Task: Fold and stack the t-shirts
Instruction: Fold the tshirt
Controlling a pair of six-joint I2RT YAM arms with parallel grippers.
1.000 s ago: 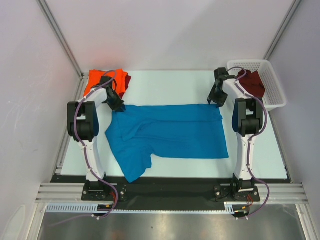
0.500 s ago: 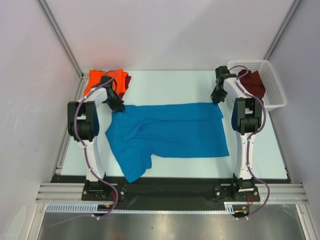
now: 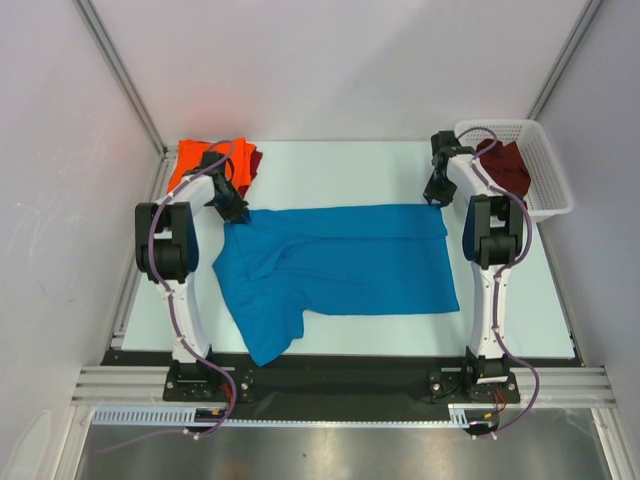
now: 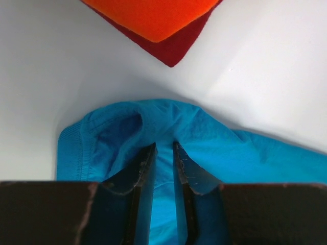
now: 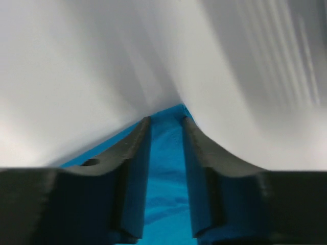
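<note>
While left pincer [image 4: 164,147] is slightly open over bunched blue t-shirt [image 3: 340,265] edge, right pincer [image 5: 164,121] slightly apart over its corner

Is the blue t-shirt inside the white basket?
No, the blue t-shirt lies spread on the table, while the basket at the far right holds a maroon shirt.

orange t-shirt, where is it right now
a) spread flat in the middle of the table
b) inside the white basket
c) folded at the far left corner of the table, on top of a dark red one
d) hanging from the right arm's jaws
c: the orange t-shirt lies folded at the far left corner of the table, with a dark red t-shirt showing under its edge. The blue t-shirt is the one spread in the middle.
</note>
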